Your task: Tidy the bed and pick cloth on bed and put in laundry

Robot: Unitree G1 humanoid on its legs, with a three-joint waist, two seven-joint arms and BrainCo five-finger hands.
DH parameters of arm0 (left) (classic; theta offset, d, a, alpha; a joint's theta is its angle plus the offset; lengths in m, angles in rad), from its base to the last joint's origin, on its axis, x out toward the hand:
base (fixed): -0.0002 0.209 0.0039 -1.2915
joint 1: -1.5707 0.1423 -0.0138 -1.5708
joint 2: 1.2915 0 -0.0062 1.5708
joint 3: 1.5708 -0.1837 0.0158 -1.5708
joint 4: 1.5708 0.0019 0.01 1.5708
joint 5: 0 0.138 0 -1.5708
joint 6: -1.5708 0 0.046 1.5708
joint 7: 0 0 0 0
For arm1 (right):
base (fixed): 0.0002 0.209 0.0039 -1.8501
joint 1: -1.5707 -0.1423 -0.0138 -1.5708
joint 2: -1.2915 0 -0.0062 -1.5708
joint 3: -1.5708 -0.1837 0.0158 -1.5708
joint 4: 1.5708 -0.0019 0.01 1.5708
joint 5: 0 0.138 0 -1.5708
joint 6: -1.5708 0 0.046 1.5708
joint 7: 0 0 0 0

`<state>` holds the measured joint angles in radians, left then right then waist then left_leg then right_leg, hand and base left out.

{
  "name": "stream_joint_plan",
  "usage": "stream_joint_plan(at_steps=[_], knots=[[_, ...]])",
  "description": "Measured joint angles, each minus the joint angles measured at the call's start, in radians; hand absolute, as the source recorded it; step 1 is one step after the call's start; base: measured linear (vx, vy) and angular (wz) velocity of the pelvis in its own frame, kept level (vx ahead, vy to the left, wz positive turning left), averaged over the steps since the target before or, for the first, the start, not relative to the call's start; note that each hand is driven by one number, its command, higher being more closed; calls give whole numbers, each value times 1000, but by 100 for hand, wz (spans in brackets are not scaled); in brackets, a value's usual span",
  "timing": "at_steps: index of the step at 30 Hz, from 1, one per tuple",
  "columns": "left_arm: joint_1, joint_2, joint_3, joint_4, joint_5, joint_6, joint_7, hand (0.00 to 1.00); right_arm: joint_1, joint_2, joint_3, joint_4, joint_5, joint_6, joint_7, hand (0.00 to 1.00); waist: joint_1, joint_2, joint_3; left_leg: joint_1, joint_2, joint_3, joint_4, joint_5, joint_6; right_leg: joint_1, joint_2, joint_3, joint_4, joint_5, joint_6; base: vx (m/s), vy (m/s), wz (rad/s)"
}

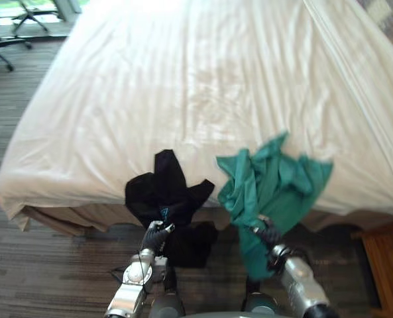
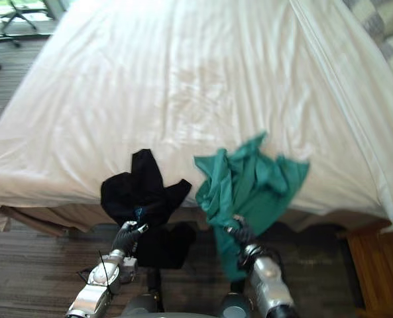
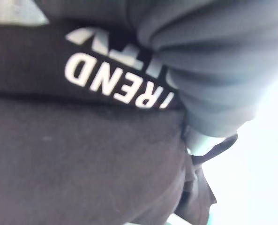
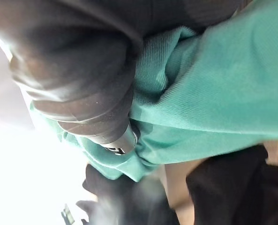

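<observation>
Found left hand (image 1: 156,237) in black cloth (image 1: 163,189) at near edge of bed (image 1: 183,79), right hand (image 1: 268,235) in green cloth (image 1: 276,179), same bed edge. Left hand was clamped shut on its cloth; could not tell whether right hand held tight or lay loose. Seemed pick-up step. Needed next: make sure of right-hand hold, lift off bed, carry to laundry.

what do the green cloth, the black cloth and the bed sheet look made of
Green cloth: likely a matte, fine-ribbed knit, its ribs visible up close. Black cloth: soft matte fabric with white print, fibre unclear. Bed sheet: smooth off-white woven fabric, faintly striped.
</observation>
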<state>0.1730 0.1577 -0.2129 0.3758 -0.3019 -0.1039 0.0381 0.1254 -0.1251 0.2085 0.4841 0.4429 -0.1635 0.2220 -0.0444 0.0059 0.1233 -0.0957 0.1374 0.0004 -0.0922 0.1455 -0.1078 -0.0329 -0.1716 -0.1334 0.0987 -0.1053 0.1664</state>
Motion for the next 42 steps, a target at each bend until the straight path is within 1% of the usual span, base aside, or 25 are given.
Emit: stream_joint_plan(at_steps=[4, 6, 9, 10, 11, 12, 13, 14, 15, 16, 17, 18, 19, 21, 24, 25, 26, 27, 29, 30, 31, 33, 34, 39, 42], knots=[[80, -22, -10, 39, -138, -21, -38, 100, 34, 42, 34, 3, 160, 11, 90, 100, 37, -5, -77, -2, -51, -103, 0, 14, 7, 68, -24, -66, 22, -61, -8, 118, -78, 101], [122, -58, 31, 31, -256, -34, -35, 100, 18, 44, 90, 3, 163, 4, 114, 100, 66, 10, -84, -16, -71, -149, 0, 21, 11, 83, -35, -111, 33, -84, -4, 32, -39, 78], [155, -95, 57, -2, -298, -39, -36, 100, 22, 49, 132, 3, 102, -13, 106, 100, 92, 26, -89, -48, -91, -193, -2, 41, 21, 91, -44, -176, 46, -102, -1, 19, -28, 86], [168, -106, 61, -27, -296, -39, -40, 100, 24, 55, 152, 3, 44, -14, 73, 100, 92, 19, -90, -74, -124, -179, -3, 33, 164, 118, -63, -251, 53, -108, 2, 72, -17, 188], [167, -108, 60, -30, -296, -36, -48, 100, 44, 66, 150, -6, -27, -16, 36, 100, 85, 0, -83, -94, -145, -49, -7, -8, 408, 171, -85, -350, 36, -77, 10, 106, -8, 223], [162, -109, 57, -30, -294, -33, -59, 100, 61, 62, 146, -18, -56, -19, 15, 100, 84, -5, -82, -91, -137, 13, 7, -20, 404, 199, -83, -398, 28, -59, 12, 181, 15, 312], [157, -109, 55, -33, -292, -29, -86, 100, 110, 37, 140, -57, -137, -23, -40, 100, 81, 2, -80, -96, -118, 171, 56, -9, 397, 266, -84, -517, 72, -57, 9, 213, 14, 312], [156, -124, 55, -29, -292, -24, -91, 100, 144, -1, 122, -79, -173, -23, -57, 100, 82, 45, -78, -90, -85, 241, 72, 74, 391, 274, -94, -575, 215, -64, 7, 192, 39, 308], [158, -134, 53, -30, -294, -18, -91, 100, 149, -12, 113, -78, -183, -24, -62, 100, 77, 75, -71, -83, -94, 244, 64, 77, 386, 270, -96, -575, 252, -115, 0, 86, 27, 239], [157, -122, 79, -41, -294, -12, -96, 100, 140, -15, 102, -78, -179, -20, -68, 100, 75, 33, -61, -72, -124, 232, 29, 65, 386, 253, -46, -567, 61, -128, -13, 46, 37, 238], [154, -115, 89, -20, -294, 5, -95, 100, 142, -10, 87, -79, -172, -12, -69, 100, 49, 17, -56, -74, -135, 309, 49, 18, 343, 314, -38, -607, 10, -98, 32, 79, 24, 219], [152, -109, 89, -20, -294, 17, -94, 100, 150, -11, 78, -80, -156, -7, -69, 100, 52, 6, -53, -70, -132, 355, 60, -9, 290, 324, -47, -622, 8, -94, 34, 185, 36, 154], [170, -133, 90, -20, -294, 21, -70, 100, 161, -23, 73, -78, -110, 11, -68, 100, 75, 14, -45, -52, -119, 424, 61, 15, 212, 328, -68, -639, 54, -98, 39, 190, 42, 69], [199, -155, 88, -2, -294, 23, -17, 100, 166, -16, 80, -80, -77, 21, -74, 100, 91, 4, -28, -18, -139, 410, 61, 17, 210, 343, -117, -641, 136, -96, 42, 160, 70, 43], [207, -154, 77, 29, -280, 15, 31, 100, 173, 19, 81, -98, -42, 17, -124, 100, 82, -20, -4, 17, -181, 351, 60, -19, 227, 312, -216, -626, 385, -52, 1, 124, 61, 65], [198, -143, 60, 30, -260, -7, 33, 100, 173, 23, 82, -112, -19, 17, -134, 100, 84, -19, 16, 31, -191, 322, 56, -25, 234, 257, -268, -583, 547, 11, -61, 138, 61, 64], [193, -140, 54, 30, -254, -16, 33, 100, 176, 21, 84, -114, -18, 16, -135, 100, 83, -19, 26, 35, -193, 305, 55, -28, 233, 229, -284, -553, 617, 49, -113, 168, 62, 107], [159, -122, 36, 50, -253, -26, 32, 100, 173, 24, 87, -111, -13, 15, -136, 100, 64, -11, 60, 38, -195, 232, 47, -26, 227, 103, -239, -384, 778, 18, -160, 124, 34, 108], [137, -103, 19, 86, -253, -31, 32, 100, 182, 23, 90, -105, -10, 13, -137, 100, 47, -8, 66, 38, -194, 162, 34, -18, 217, 21, -117, -237, 775, -70, -81, 113, -11, 133], [127, -87, -5, 120, -253, -31, 29, 100, 211, 17, 95, -105, 12, 4, -145, 100, 21, -6, 67, 40, -201, 99, 33, -18, 216, -7, -17, -153, 671, -145, -64, 107, -54, 154], [127, -79, -20, 126, -253, -32, 28, 100, 220, 15, 96, -104, 20, -7, -154, 100, 11, -8, 66, 46, -212, 74, 34, -18, 216, -11, 6, -131, 607, -165, -61, 111, -73, 167], [128, -72, -31, 129, -242, -36, 22, 100, 248, 14, 95, -80, 66, -34, -172, 100, 5, -13, 63, 58, -262, 19, 26, -18, 216, -35, 68, 9, 365, -173, -72, 65, -83, 118], [160, -75, -142, 123, -226, -56, 7, 100, 236, 57, 84, -49, 107, -75, -178, 100, 29, -15, -37, 86, -233, 34, -8, -20, 182, -4, 124, 50, 140, -57, -128, 33, -53, 54], [160, -75, -142, 123, -226, -55, 7, 100, 235, 57, 83, -49, 107, -75, -178, 100, 29, -15, -37, 86, -232, 34, -8, -24, 178, -3, 125, 50, 133, -57, -129, 0, 0, 0], [155, -75, -139, 124, -227, -20, 7, 100, 235, 58, 82, -46, 105, -63, -176, 100, 30, -15, -46, 90, -225, 41, -8, -33, 172, 18, 132, 51, 101, -46, -139, 41, -26, -6]])
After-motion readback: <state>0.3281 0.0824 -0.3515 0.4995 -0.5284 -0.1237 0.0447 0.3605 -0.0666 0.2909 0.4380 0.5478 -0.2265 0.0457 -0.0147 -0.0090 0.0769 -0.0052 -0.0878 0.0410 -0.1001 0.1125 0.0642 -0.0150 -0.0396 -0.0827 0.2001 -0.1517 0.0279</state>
